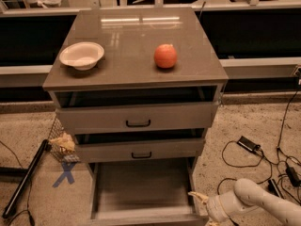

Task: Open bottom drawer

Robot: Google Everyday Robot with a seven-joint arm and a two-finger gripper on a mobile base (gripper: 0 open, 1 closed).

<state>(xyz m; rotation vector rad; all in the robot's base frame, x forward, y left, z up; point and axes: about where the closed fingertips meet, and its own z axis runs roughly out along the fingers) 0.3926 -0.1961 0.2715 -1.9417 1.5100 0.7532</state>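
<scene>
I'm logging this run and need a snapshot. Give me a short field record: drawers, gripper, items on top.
bottom drawer: far out, nothing visible inside
middle drawer: ajar
top drawer: ajar
gripper: low, at the bottom drawer's front right corner
cabinet top: white bowl on the left, orange fruit on the right
</scene>
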